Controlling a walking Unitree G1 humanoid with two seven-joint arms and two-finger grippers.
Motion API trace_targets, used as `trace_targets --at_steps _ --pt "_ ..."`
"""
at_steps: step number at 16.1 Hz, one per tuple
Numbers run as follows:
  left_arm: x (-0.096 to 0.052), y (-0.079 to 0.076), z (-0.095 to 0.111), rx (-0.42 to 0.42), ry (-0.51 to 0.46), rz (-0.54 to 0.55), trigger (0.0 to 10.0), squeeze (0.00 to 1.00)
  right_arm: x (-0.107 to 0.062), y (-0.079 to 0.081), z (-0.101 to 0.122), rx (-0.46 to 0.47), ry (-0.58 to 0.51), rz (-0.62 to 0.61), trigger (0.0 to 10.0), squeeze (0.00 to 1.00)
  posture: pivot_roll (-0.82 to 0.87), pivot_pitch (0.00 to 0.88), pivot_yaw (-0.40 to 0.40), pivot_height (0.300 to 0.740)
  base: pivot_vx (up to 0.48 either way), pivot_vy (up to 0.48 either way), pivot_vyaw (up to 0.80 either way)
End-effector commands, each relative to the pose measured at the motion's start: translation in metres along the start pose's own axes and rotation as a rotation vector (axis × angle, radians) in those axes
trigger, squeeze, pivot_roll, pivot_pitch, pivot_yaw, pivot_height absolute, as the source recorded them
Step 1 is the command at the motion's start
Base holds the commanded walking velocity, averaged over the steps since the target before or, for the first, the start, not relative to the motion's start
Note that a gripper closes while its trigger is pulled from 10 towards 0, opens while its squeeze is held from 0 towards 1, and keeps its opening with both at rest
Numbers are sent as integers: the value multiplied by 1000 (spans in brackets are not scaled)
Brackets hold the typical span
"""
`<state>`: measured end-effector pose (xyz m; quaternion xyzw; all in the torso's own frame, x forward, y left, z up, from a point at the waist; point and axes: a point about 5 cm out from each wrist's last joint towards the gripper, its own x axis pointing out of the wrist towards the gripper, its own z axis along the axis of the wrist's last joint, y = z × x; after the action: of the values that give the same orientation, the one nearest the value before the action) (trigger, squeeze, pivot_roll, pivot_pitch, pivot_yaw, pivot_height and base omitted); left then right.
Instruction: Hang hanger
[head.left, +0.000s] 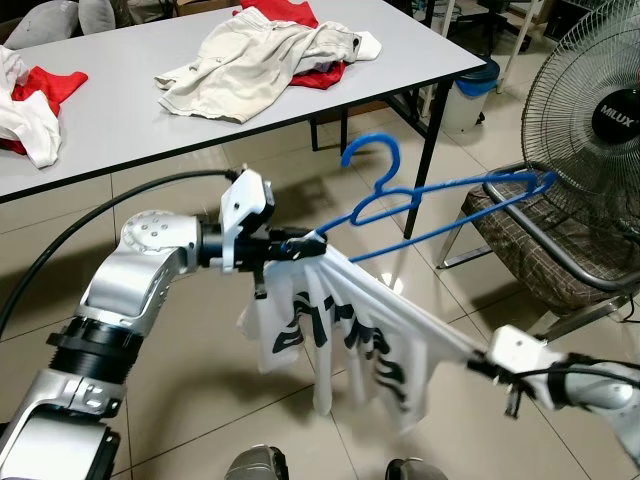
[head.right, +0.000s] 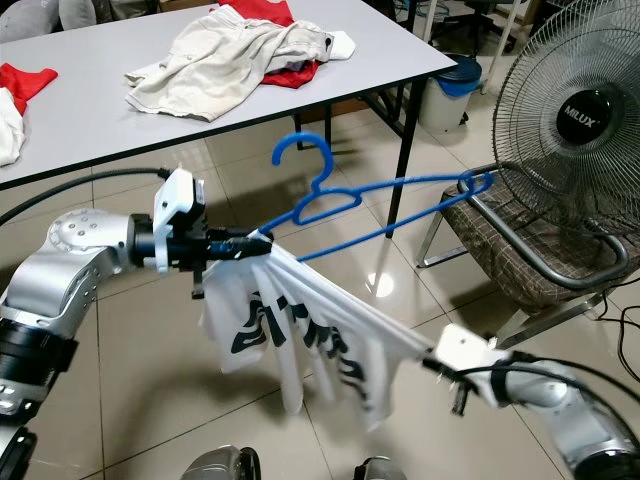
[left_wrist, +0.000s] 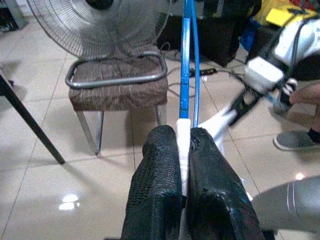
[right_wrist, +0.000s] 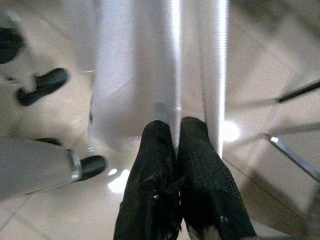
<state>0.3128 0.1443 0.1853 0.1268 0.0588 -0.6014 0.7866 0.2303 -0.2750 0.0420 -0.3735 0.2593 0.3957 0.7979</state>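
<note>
A thin blue plastic hanger (head.left: 430, 205) with a curled hook hangs in the air in front of the robot, tilted so its hook rises up toward the long grey table (head.left: 120, 125) and its far end reaches the seat of a brown patterned stool with a bent metal frame (head.left: 545, 245). One near end of the hanger is tucked inside a white cloth garment printed with bold black lettering (head.left: 345, 335), which droops below it in loose folds above the tiled floor (head.left: 180, 390).

The left gripper (left_wrist: 184, 150) is clamped tight on the hanger's near end, white cloth pinched between its black fingers (left_wrist: 157, 180) with the blue wire running straight out from them. The right gripper (right_wrist: 177, 137) sits lower and to the right, its fingers pressed together on a stretched edge of the same garment, pulling the fabric taut between the two arms.

Beyond the stool stands a large wire-caged floor fan with a MILUX badge (head.left: 600, 120). On the table lie a crumpled beige garment (head.left: 255, 65) over something red, and near the left edge a red-and-white piece of clothing (head.left: 35, 105). A person's dark shoes (right_wrist: 47, 82) show on the floor near the robot in the right wrist view.
</note>
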Motion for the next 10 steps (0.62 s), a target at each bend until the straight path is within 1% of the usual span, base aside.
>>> trace_targets --at_steps 1,3,4,5,6,8,9,10 --pt "-18 8 6 61 11 72 0 0 -18 -6 -27 47 136 -54 0 0 15 40 75 740 0 0 0" --pt "-20 7 0 58 32 79 0 0 -28 -20 -29 47 157 -151 0 0 17 34 71 740 0 0 0" --pt "-23 5 -7 66 74 83 0 0 -41 -37 -31 49 182 -285 0 0 18 30 73 740 0 0 0" --pt "-24 4 -10 69 90 81 0 0 -46 -45 -32 51 186 -343 0 0 16 28 74 740 0 0 0" --pt "-26 2 -15 70 114 75 0 0 -56 -57 -30 57 181 -445 0 0 14 26 77 740 0 0 0" --pt "-24 -7 -22 59 138 38 0 0 -76 -84 -18 73 109 -667 0 0 12 24 81 740 0 0 0" --pt "-22 -9 -24 54 140 29 0 0 -80 -89 -15 68 92 -705 0 0 7 21 84 740 0 0 0" --pt "-18 -13 -27 50 145 15 0 0 -85 -97 -4 51 44 -760 0 0 5 19 86 740 0 0 0"
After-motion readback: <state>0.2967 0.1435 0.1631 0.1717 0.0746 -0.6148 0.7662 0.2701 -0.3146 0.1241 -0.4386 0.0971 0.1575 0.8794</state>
